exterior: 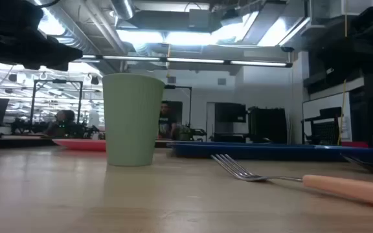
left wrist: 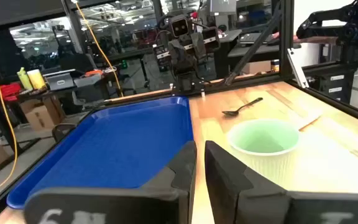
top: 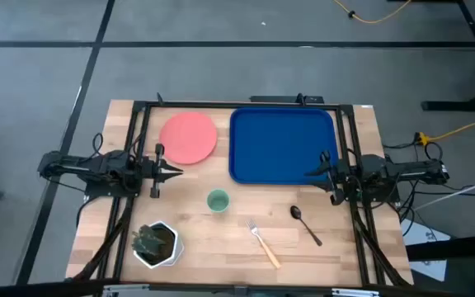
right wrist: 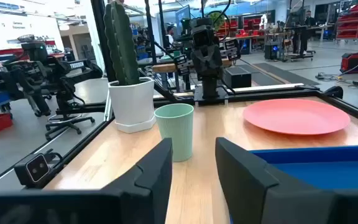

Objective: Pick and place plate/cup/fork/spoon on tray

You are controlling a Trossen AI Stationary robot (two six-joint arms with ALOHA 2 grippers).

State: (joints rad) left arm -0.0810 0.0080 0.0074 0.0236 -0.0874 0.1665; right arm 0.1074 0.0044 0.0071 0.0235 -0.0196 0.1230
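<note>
Looking straight down at the wooden table (top: 221,239), I see both arms parked at its sides with nothing in either grip. My left gripper (top: 174,172) sits at the left edge, just beside the near rim of the plate (top: 189,137), its fingers (left wrist: 225,171) drawn in to a narrow slit. My right gripper (top: 312,173) hangs at the right edge over the tray's near right corner, its fingers (right wrist: 157,168) spread clearly apart and empty.

I see the coral plate lying flat at the back left of the table, and the blue tray (top: 282,145) just beside it to the right, apart from it. The pale green cup (top: 218,200) stands upright near the middle, in front of the gap between plate and tray. I find the fork (top: 265,244) in front of the tray, tines pointing away toward the tray and tan handle toward the front edge. The dark spoon (top: 305,223) lies to the right of the fork, apart from it. A white pot holding a cactus (top: 155,242) stands at the front left corner
</note>
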